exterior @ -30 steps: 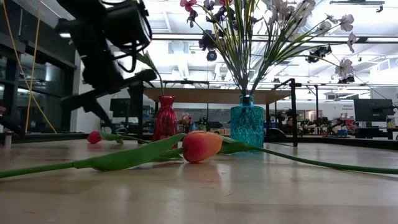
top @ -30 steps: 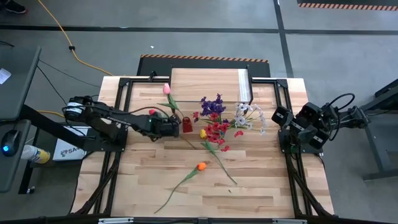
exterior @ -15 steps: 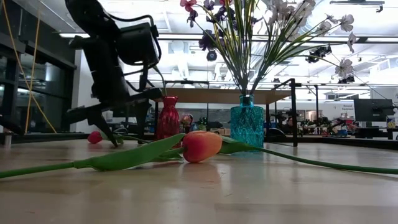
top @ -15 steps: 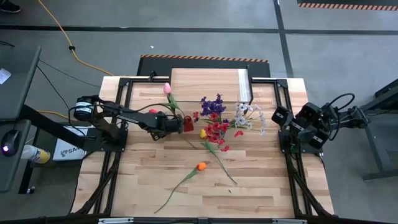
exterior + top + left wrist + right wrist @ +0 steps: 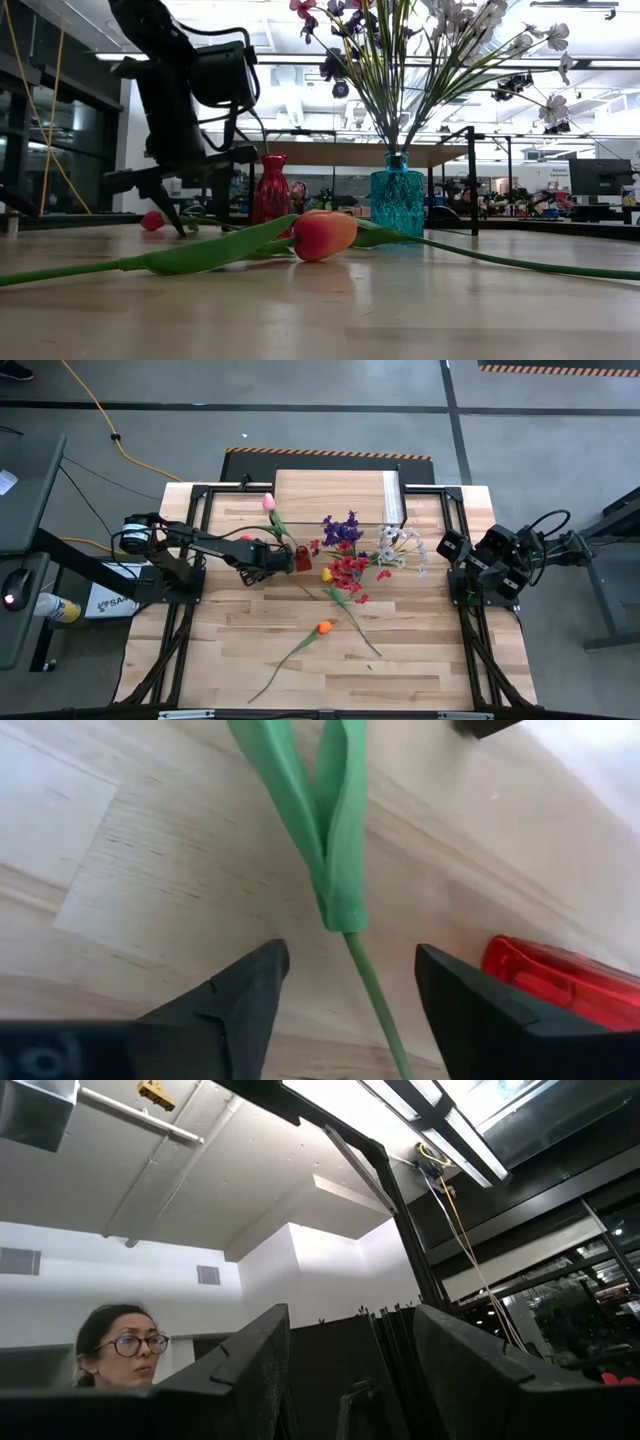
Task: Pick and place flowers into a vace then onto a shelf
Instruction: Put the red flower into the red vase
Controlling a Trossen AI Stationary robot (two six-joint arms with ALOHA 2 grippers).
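Flowers (image 5: 352, 550) mostly stand bunched in a blue vase (image 5: 397, 203) at the centre of the tabletop (image 5: 420, 650), their heads cut off by the low view's top edge, while an orange tulip (image 5: 322, 627) lies loose lower down and a pink tulip (image 5: 268, 502) lies toward the upper left. Left gripper (image 5: 345, 982) sits low beside a small red vase (image 5: 300, 559), its fingers (image 5: 235, 995) parted on either side of a green stem (image 5: 372, 992) without touching it. Right gripper (image 5: 350, 1350) is parked at the right edge, fingers apart around nothing, aimed at the ceiling with a person (image 5: 115, 1352) partly hidden behind them.

orange tulip (image 5: 324, 234) lying, teal vase (image 5: 397, 204) behind
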